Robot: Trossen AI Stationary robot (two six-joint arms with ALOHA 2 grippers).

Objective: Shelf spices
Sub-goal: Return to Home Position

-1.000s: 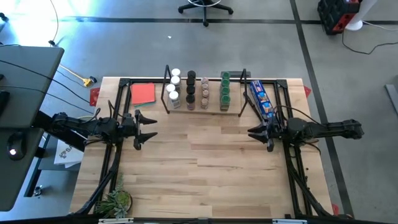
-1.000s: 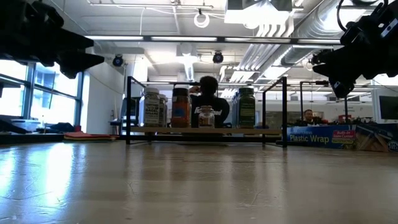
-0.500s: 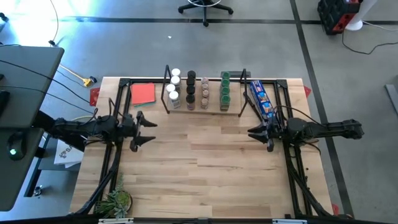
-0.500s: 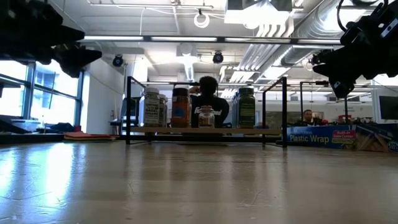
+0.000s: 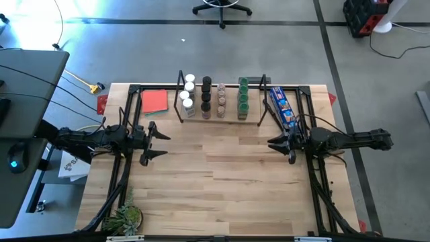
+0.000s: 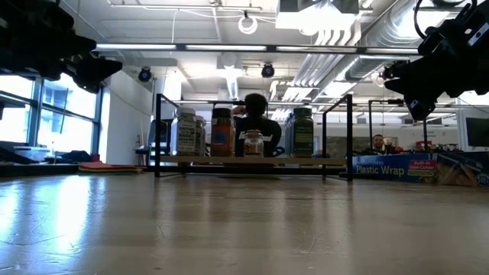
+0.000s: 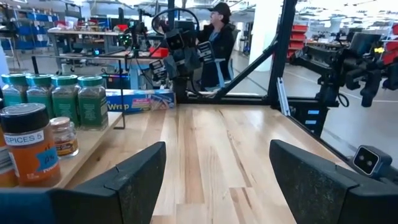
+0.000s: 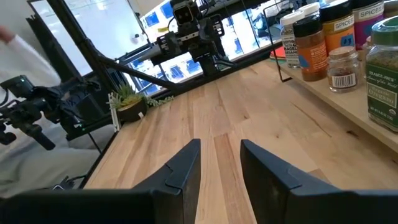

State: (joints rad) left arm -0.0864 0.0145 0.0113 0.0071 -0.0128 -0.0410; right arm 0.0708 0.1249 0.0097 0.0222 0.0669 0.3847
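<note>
The spices (image 5: 215,99) are several small jars with white, black, brown and green caps. They stand upright in rows on the shelf (image 5: 179,97), a low wooden rack with black end frames at the table's far edge. They also show in the low view (image 6: 221,131), the left wrist view (image 7: 78,102) and the right wrist view (image 8: 311,40). My left gripper (image 5: 164,144) hovers wide open and empty at the table's left, nearer than the shelf. My right gripper (image 5: 270,142) hovers at the table's right, open with a narrow gap and empty.
A flat red-orange card (image 5: 154,101) lies left of the shelf. A long blue plastic-wrap box (image 5: 282,107) lies right of it. A small plant (image 5: 124,216) stands at the near left corner. A person (image 6: 256,122) shows beyond the shelf. Bare wood (image 5: 222,168) lies between the arms.
My left gripper has swung a little toward the table's near edge, still open. The jars and the shelf have stayed where they were.
</note>
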